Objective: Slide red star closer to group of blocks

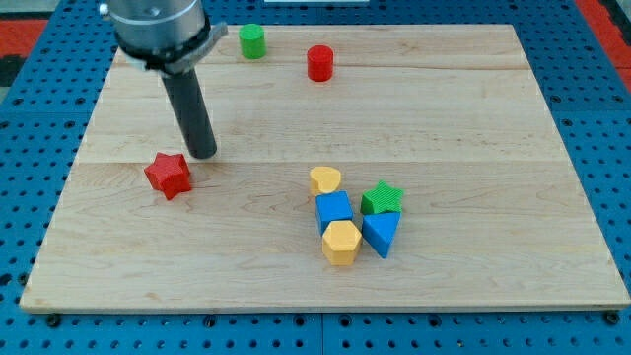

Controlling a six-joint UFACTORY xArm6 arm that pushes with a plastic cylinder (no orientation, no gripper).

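A red star (pixel 169 175) lies on the wooden board at the view's left. My tip (pixel 203 153) stands just up and right of the star, close to it; whether they touch I cannot tell. A group of blocks sits at the lower middle: a yellow heart (pixel 324 179), a blue cube (pixel 333 209), a green star (pixel 382 198), a blue triangle (pixel 381 233) and a yellow hexagon (pixel 341 243). The group is well to the right of the red star.
A green cylinder (pixel 252 40) and a red cylinder (pixel 319 62) stand near the board's top edge. The wooden board (pixel 493 118) lies on a blue pegboard surface (pixel 601 99).
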